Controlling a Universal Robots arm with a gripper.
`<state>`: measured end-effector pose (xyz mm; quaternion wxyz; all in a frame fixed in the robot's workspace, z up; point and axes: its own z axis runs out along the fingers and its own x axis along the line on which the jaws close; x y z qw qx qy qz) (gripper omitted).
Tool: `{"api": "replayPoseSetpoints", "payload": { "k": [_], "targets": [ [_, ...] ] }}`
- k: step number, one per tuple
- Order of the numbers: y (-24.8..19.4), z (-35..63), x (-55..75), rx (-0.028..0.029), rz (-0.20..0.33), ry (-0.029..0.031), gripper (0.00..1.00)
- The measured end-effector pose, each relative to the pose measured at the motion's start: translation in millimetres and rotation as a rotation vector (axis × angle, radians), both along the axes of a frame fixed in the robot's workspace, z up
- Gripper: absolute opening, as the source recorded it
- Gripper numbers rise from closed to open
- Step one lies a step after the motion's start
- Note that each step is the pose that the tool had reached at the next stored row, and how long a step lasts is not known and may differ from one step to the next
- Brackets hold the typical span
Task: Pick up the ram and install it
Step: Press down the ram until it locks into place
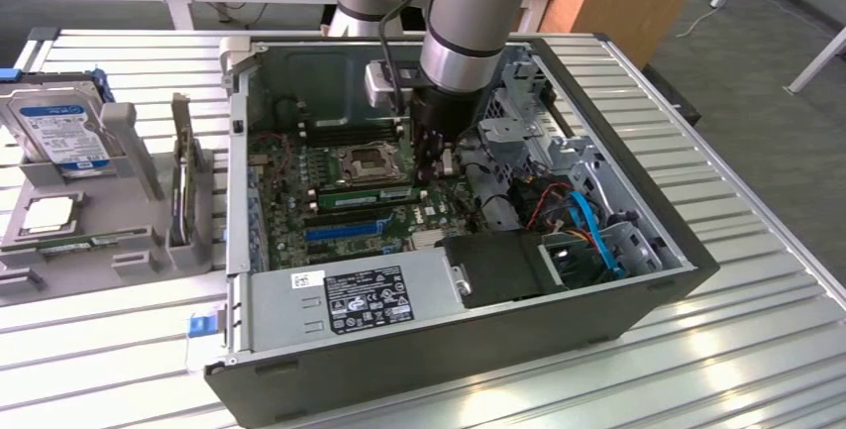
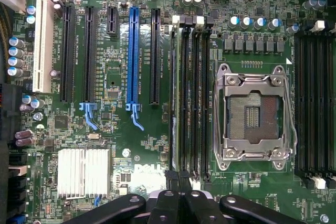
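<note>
The ram (image 2: 175, 93) is a thin green stick standing edge-up in the outermost of the black memory slots beside the CPU socket (image 2: 254, 111). In the exterior view the ram (image 1: 355, 197) lies along the motherboard inside the open PC case (image 1: 635, 152). My gripper (image 2: 178, 178) is shut, its two black fingertips pressed together just past one end of the ram. Nothing shows between the fingers. In the exterior view the gripper (image 1: 431, 173) hangs low over the board at that end of the stick. Whether the tips touch it is not visible.
Black and blue expansion slots (image 2: 132, 56) and a silver heatsink (image 2: 84, 171) lie beside the memory slots. The power supply (image 1: 357, 295) and drive bay with blue cables (image 1: 581, 221) crowd the case. On the exterior view's left, a grey holder has a hard drive (image 1: 59, 137) and an expansion card (image 1: 185, 181).
</note>
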<state>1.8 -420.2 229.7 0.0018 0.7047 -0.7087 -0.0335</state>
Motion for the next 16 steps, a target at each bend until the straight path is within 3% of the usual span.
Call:
{"api": "replayPoseSetpoints", "payload": {
  "k": [16],
  "targets": [
    [0.0,-1.9,0.0,-0.0002,0.000,0.0000,0.10]
  ]
}}
